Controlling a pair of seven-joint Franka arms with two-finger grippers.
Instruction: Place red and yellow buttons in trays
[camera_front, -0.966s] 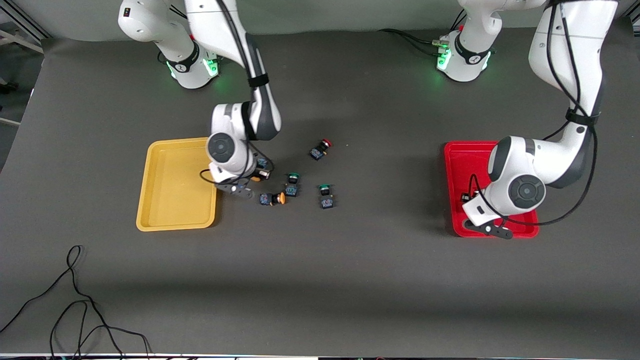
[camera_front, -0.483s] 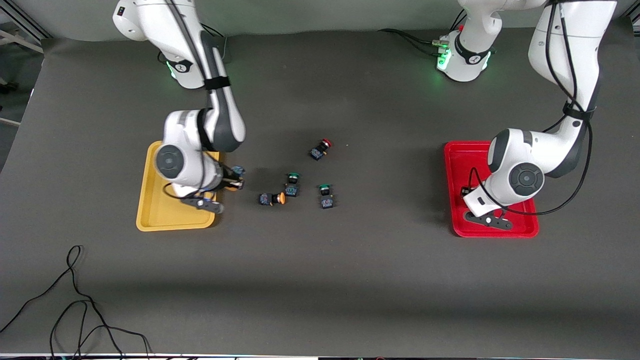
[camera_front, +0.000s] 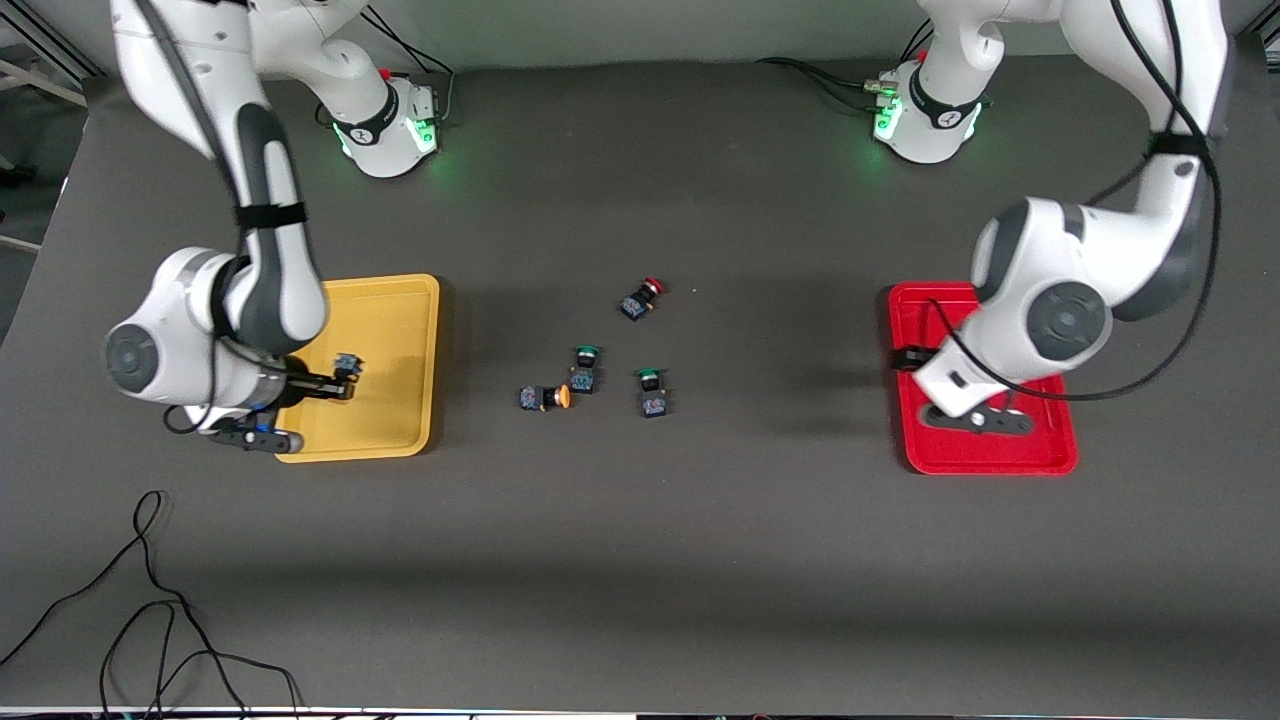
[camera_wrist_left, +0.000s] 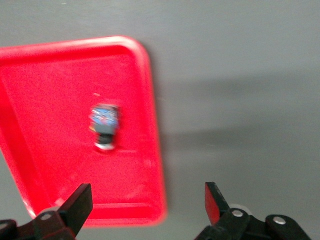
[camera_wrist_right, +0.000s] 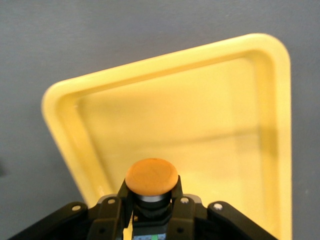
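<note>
Progress since a second ago: your right tool (camera_front: 325, 388) has swung off the cluster in the middle of the frame and now hangs over the yellow tray (camera_front: 400, 300) at left-center, clamped on an orange-capped button (camera_wrist_right: 151, 176). The right wrist view shows the cap poking up between the jaws with bare tray floor underneath, so I'd say you're right at the drop. Just let it down low so it doesn't bounce over the rim.

Your left tool (camera_wrist_left: 146, 210) has lifted a bit over the red tray (camera_front: 990, 455) at the right of the frame. Its jaws stand wide apart with nothing in them, and the left wrist view shows a button (camera_wrist_left: 104, 125) lying on the red floor, cap color hard to tell. Looks like that one's delivered.

Left on the tabletop (camera_front: 700, 560), center frame: a red-capped button (camera_front: 641, 298) highest up, a second orange-capped button (camera_front: 545, 398) lower, and two green-capped buttons (camera_front: 585, 370) just beside it. Greens aren't part of the job, so skip them. Two deliveries to go after this drop, by my count.
</note>
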